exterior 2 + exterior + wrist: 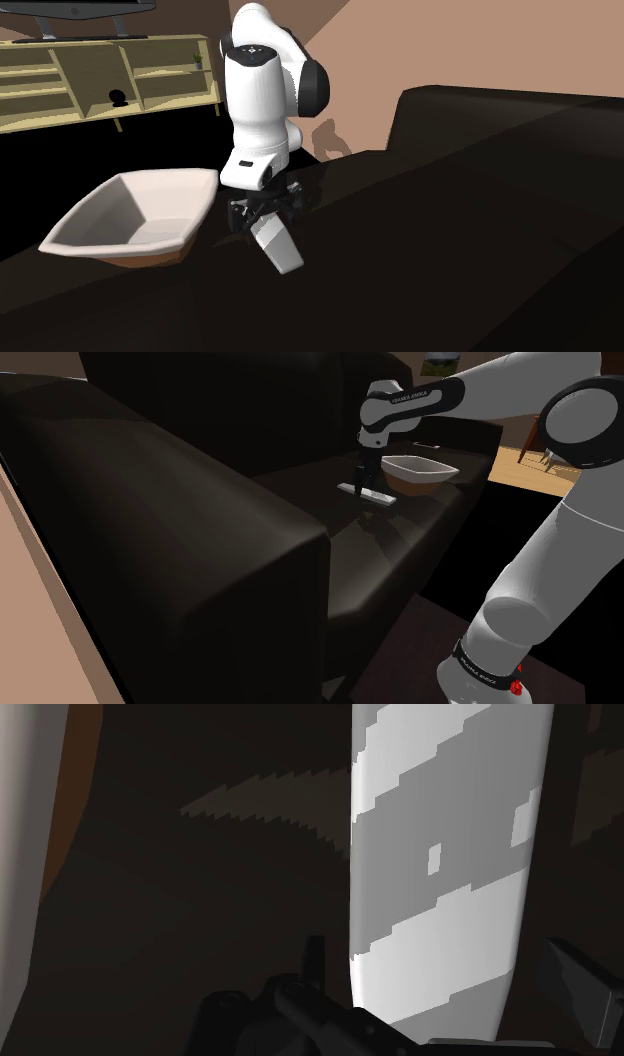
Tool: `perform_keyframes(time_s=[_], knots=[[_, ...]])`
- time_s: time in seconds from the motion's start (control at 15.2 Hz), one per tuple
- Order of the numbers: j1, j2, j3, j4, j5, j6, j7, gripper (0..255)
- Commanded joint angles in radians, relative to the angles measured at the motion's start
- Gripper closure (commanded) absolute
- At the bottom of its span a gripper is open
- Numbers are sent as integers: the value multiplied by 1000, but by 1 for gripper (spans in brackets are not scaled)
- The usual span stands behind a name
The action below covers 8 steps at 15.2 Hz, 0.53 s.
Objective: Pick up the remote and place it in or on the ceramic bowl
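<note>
A dark sofa (200, 532) takes up most of the scene, and the gripper works over its seat cushion, with the backrest rising on one side of it. In the second exterior view a pale wooden shelf unit (110, 70) stands far behind the gripper, against a tan wall. The white arm (560, 552) reaches from its stand across the seat and bends its hand straight down at the cushion.

The bowl (425, 479) is white, with angular sloping sides and a brownish underside, and it sits upright on the seat. It is close beside the gripper without touching it: on the shoulder view's right and on the second exterior view's left (95, 215).

The remote (372, 496) is a long, flat, pale grey bar lying on the cushion directly under the gripper. Its long axis runs crosswise to the line between the two fingers. One end sits beneath the hand, and the rest stretches away from the gripper toward the second exterior camera (280, 245). In the shoulder view it slants toward the seat's front edge, passing near the bowl but apart from it. In the wrist view the remote (440, 884) extends straight ahead of the hand.

The black gripper (358, 480) (262, 212) (437, 954) is low over the remote. Its fingers (585, 994) stand apart, one on each long side, with a thin dark strip showing between each finger and the remote's edge, so nothing is clasped.
</note>
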Motion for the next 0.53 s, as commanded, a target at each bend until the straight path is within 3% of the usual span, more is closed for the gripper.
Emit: perform_keyframes(time_s=[0.0,0.13,0.2,0.46], knots=[[0,0,0,-1,0,1,0,0],[0,0,0,0,0,1,0,0],[0,0,0,0,0,1,0,255],[0,0,0,-1,0,1,0,255]])
